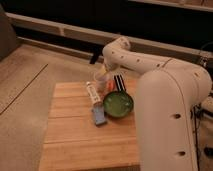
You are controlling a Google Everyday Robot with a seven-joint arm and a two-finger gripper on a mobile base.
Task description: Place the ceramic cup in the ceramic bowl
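The ceramic cup, small and pale cream, is at the back of the wooden table, just behind the bowl's left side. The ceramic bowl is round, glossy green inside with a dark rim, and sits on the table right of centre. My gripper hangs at the end of the white arm, right beside the cup and just above the bowl's far rim. I cannot tell whether it touches the cup.
A long white tube with markings lies left of the bowl. A flat blue rectangular object lies at the bowl's front left. The robot's large white body fills the right side. Floor surrounds the table.
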